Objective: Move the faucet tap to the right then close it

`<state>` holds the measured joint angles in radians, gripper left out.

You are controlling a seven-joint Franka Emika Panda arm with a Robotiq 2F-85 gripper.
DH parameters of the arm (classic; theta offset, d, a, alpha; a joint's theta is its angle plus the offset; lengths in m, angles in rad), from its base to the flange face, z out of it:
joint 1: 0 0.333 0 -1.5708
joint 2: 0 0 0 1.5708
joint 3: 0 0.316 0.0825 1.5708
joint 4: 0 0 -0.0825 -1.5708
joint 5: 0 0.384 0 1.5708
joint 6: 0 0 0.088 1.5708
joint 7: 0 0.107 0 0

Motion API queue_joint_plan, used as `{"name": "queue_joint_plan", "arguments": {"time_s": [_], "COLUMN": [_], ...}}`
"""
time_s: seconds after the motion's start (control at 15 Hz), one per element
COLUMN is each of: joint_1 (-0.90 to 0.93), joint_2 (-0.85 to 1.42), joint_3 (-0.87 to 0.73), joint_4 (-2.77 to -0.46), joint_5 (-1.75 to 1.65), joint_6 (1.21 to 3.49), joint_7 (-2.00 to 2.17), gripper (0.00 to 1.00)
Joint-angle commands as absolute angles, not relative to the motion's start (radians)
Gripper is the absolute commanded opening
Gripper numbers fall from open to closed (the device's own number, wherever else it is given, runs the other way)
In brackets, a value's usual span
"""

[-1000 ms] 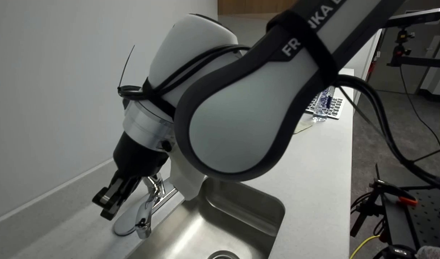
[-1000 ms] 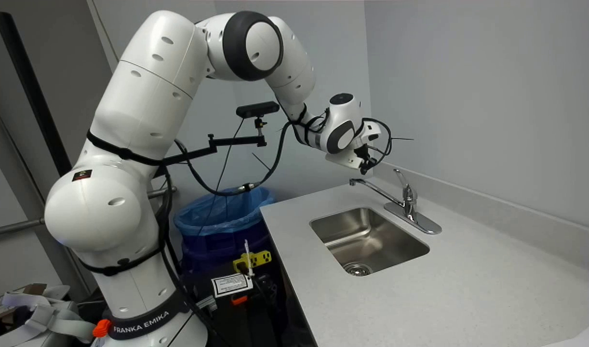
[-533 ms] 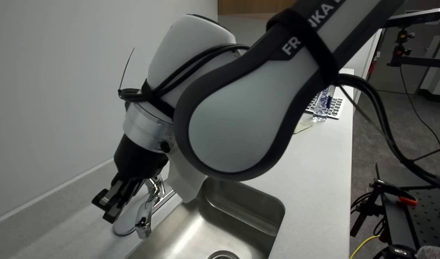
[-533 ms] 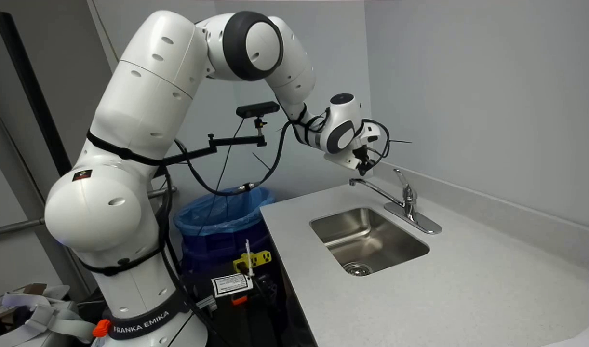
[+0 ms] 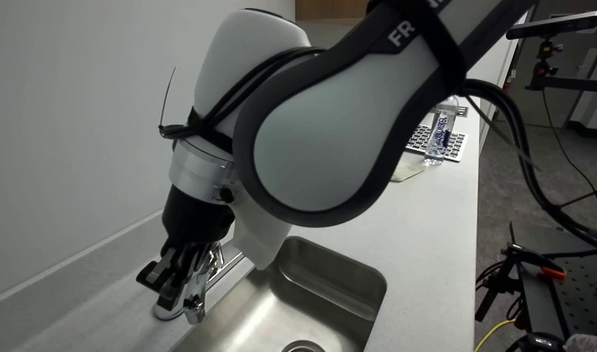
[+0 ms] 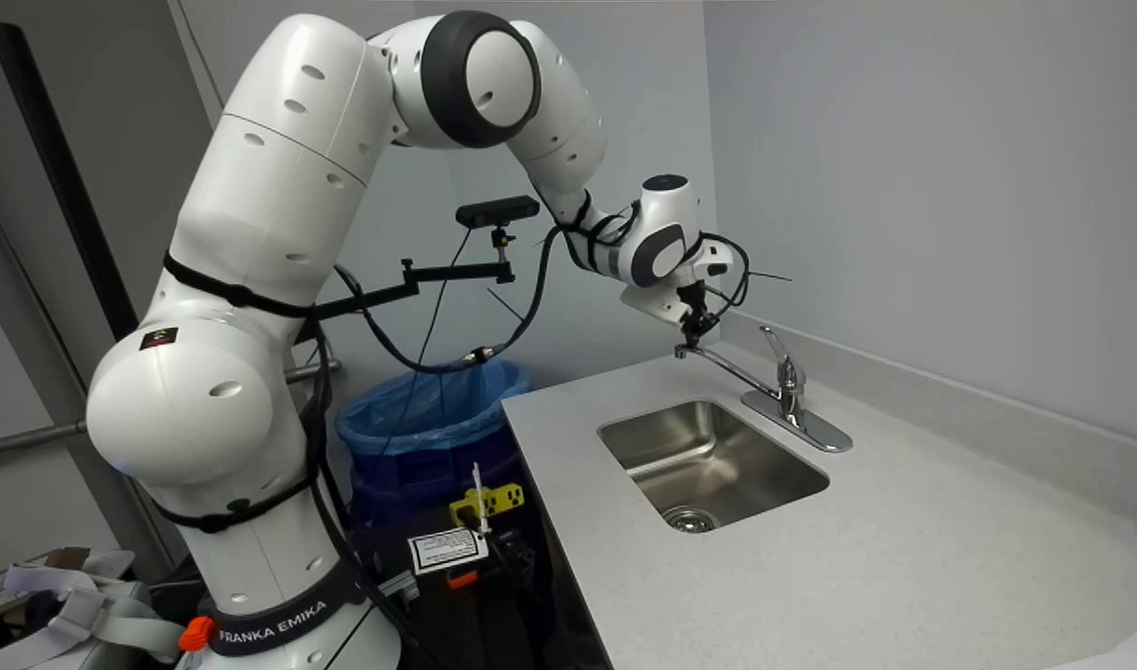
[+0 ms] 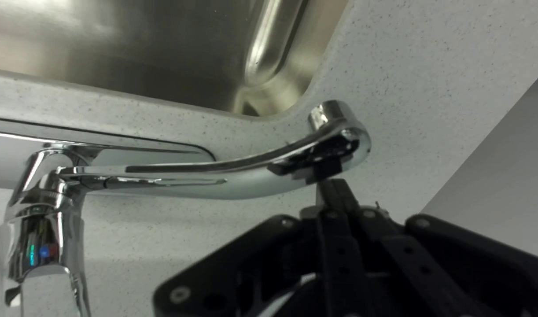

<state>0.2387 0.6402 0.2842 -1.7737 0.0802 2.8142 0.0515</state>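
Tap (image 6: 791,391) sits on the counter (image 6: 810,577) right beside the sink (image 6: 717,470), with its spout (image 7: 233,181) running along the edge and ending past the sink's corner, so over counter rather than the basin. Gripper (image 7: 334,188) is by that same corner, fingers pinched together with nothing between them, tips right at the spout's end, though I can't tell if they're actually touching it. The bottle (image 5: 440,134) and keyboard (image 5: 416,138) are well away from the sink.
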Motion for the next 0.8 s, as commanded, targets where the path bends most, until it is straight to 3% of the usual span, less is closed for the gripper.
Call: {"name": "queue_joint_plan", "arguments": {"time_s": [0.0,0.47,0.73], "joint_1": [0.246,0.236,0.258], "joint_2": [0.586,0.528,0.534], "joint_3": [0.259,0.256,0.235], "joint_4": [-1.799,-1.849,-1.862], "joint_5": [0.089,0.104,0.077], "joint_6": [2.735,2.655,2.723], "joint_7": [0.065,0.062,0.06], "gripper": [0.0,0.0,0.0]}}
